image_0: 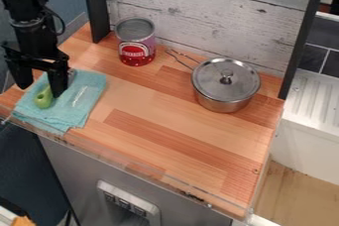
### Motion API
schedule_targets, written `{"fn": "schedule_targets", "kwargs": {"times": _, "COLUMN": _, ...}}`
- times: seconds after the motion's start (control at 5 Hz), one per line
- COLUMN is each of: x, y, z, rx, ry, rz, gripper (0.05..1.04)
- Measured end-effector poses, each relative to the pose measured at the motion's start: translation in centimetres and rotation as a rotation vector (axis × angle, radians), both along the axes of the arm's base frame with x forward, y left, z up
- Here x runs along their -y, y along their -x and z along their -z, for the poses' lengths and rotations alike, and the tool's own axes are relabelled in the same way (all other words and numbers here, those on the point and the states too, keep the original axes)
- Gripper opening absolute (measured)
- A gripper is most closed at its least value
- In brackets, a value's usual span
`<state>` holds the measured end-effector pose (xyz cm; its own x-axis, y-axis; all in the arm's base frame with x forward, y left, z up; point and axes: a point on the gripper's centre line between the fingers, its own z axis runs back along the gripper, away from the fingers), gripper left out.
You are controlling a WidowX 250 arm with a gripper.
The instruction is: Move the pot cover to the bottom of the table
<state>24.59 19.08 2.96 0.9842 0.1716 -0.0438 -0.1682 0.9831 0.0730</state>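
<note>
- Pot cover (pixel 210 82): sits on the pot, toward the table's back right.
- Gripper (pixel 41 90): far left, over the cloth, fingers spread apart, near the left edge.
- Cloth (pixel 91 90): beside the left edge, a green item (pixel 43 98) on it.
- Can (pixel 136 46): at the back, near the wall (pixel 205 9).
- Table (pixel 169 128): wood stretches from cloth to pot and down to the front edge.
- Pot (pixel 222 105): near the right post (pixel 305 36), handle toward the can.

arm (pixel 33 36) cut off, top L; can (pixel 136 39) txt blurry
</note>
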Motion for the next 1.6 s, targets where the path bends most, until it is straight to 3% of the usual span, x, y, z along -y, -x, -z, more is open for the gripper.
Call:
{"fn": "schedule_targets", "kwargs": {"times": 0.2, "x": 0.3, "y": 0.2, "z": 0.7, "rx": -0.018, "ry": 0.019, "rz": -0.002, "gripper": 1.0}}
{"fn": "schedule_targets", "kwargs": {"times": 0.6, "x": 7.8, "y": -3.5, "z": -1.9, "rx": 0.067, "ry": 0.047, "rz": 0.19, "gripper": 1.0}}
{"fn": "schedule_targets", "kwargs": {"times": 0.8, "x": 12.8, "y": -5.4, "z": -2.5, "rx": 0.08, "ry": 0.073, "rz": 0.321, "gripper": 1.0}}
{"fn": "schedule_targets", "kwargs": {"times": 1.0, "x": 16.8, "y": -8.8, "z": -4.8, "rx": 0.144, "ry": 0.084, "rz": 0.438, "gripper": 1.0}}
{"fn": "schedule_targets", "kwargs": {"times": 1.2, "x": 21.1, "y": -11.9, "z": -4.8, "rx": 0.132, "ry": 0.115, "rz": 0.507, "gripper": 1.0}}
{"fn": "schedule_targets", "kwargs": {"times": 1.4, "x": 23.0, "y": -14.0, "z": -3.8, "rx": 0.104, "ry": 0.118, "rz": 0.523, "gripper": 1.0}}
{"fn": "schedule_targets", "kwargs": {"times": 1.6, "x": 23.6, "y": -14.7, "z": -2.4, "rx": 0.084, "ry": 0.113, "rz": 0.534, "gripper": 1.0}}
